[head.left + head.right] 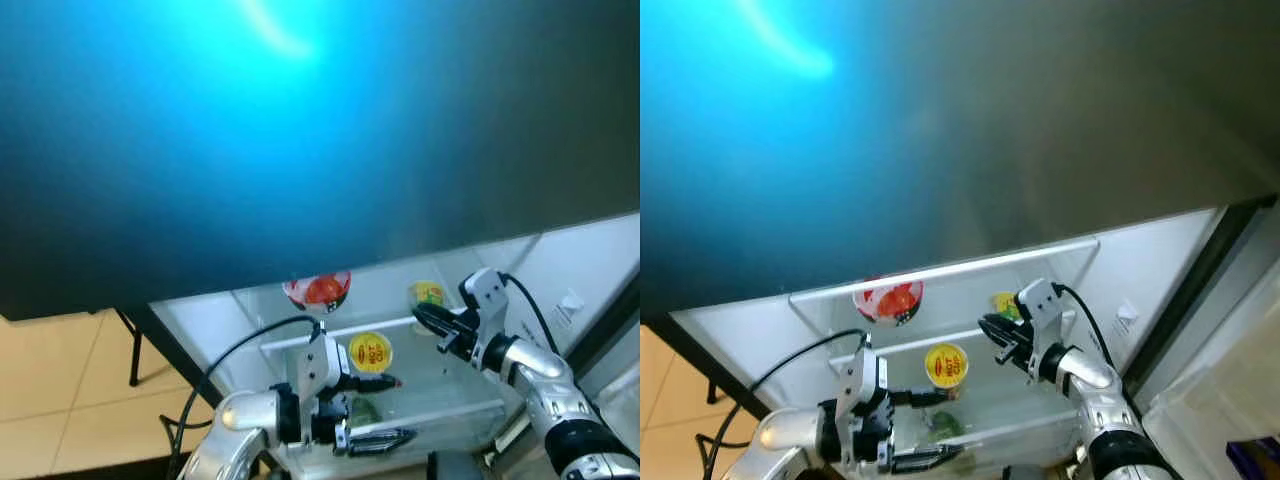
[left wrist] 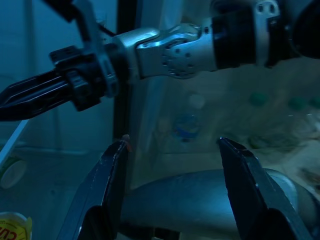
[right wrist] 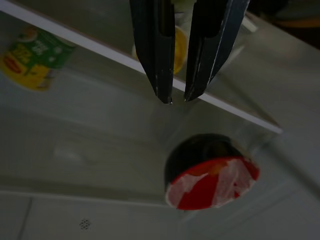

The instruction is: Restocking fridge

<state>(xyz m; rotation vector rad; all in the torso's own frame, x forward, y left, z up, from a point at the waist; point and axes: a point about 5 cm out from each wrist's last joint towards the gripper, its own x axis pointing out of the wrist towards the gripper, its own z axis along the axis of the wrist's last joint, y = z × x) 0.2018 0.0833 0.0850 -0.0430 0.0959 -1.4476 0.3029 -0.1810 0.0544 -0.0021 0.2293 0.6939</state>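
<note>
Left eye view: both my arms inside fridge [image 1: 590, 260]. Left claw [image 2: 172, 150] released, empty, below yellow cup [image 1: 370, 352]. Right claw [image 3: 178, 98] nearly clenched, empty, near red bowl [image 3: 212, 180].

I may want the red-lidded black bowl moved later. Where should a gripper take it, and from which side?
Probably around the black body just below the red lid of the bowl, coming straight in from the open front of the fridge shelf. It seems to stand upright, lid facing up, so the round body is the graspable part. The right gripper is nearer.
</note>
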